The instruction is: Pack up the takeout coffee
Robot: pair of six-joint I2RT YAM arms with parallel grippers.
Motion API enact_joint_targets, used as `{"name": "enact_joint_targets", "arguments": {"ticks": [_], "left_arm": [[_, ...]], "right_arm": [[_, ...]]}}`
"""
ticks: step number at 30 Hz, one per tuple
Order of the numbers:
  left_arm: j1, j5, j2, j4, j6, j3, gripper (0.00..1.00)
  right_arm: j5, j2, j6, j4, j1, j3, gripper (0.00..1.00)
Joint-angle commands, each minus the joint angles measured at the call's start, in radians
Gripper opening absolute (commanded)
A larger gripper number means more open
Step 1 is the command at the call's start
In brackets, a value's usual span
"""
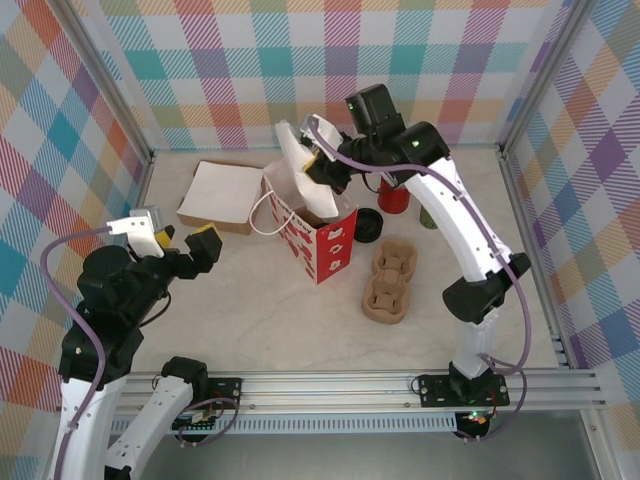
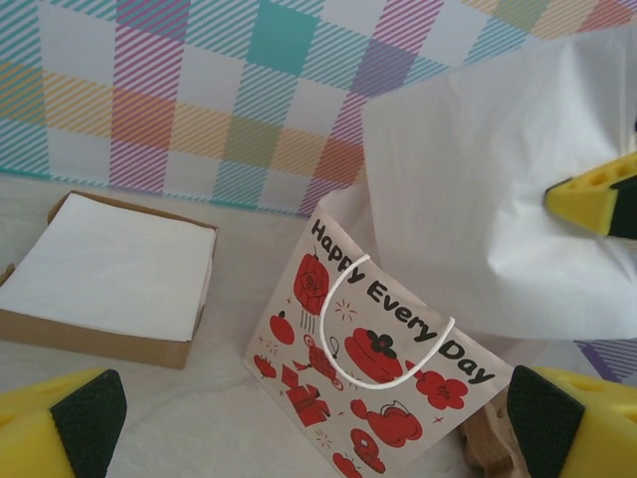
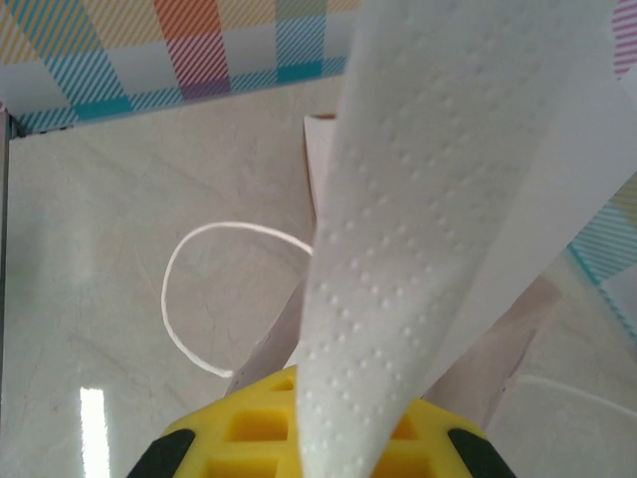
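Red-and-white paper bag (image 1: 325,245) stands mid-table. Napkin box (image 1: 218,195) behind-left; black lid (image 1: 367,225) and cardboard cup trays (image 1: 390,285) to right. Small green cup (image 1: 428,216) back-right, mostly hidden behind right arm. Right claw (image 1: 312,158) pinched tight on white napkin (image 1: 305,180) over bag. Left claw (image 1: 180,238) gaping wide, empty, apart from bag.
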Motion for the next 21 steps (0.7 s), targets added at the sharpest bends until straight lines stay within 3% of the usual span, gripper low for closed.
{"name": "enact_joint_targets", "arguments": {"ticks": [1,21], "left_arm": [[-0.014,-0.027,0.006,0.005,-0.009,0.007,1.0],[-0.015,0.009,0.015,0.013,-0.021,-0.006,1.0]], "right_arm": [[-0.061,0.052,-0.041,-0.068,-0.001,0.024,0.0],[0.028,0.284,-0.025,-0.211,-0.009,0.014,0.0]]}}
